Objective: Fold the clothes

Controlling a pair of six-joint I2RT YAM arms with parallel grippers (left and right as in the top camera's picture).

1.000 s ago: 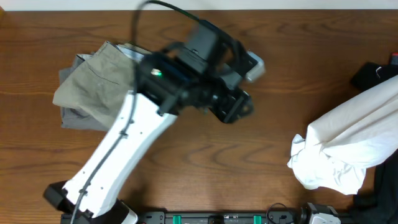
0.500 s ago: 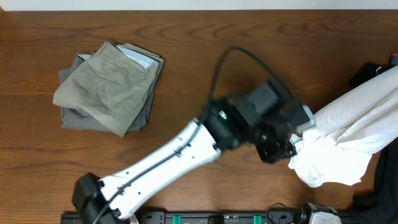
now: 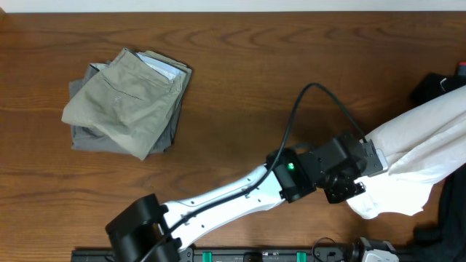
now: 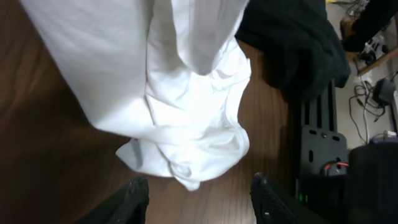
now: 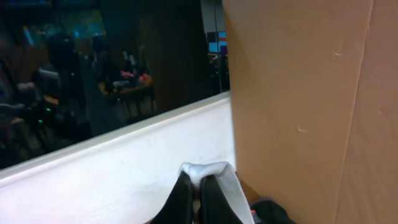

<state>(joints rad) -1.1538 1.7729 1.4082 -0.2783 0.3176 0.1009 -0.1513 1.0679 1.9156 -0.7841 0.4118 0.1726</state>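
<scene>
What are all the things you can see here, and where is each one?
table: one, brown wood, under everything.
folded clothes: one stack, khaki on top with grey below, far left part of the table.
white garment: one, white, right side, its top lifted and its bunched lower end on the table.
black cloth: number unclear, black, right edge of the table beside the white garment.
left gripper: one, black on a white arm, open, just in front of the white garment's bunched end.
right gripper: one, black, shut on a fold of the white garment, held high.
</scene>
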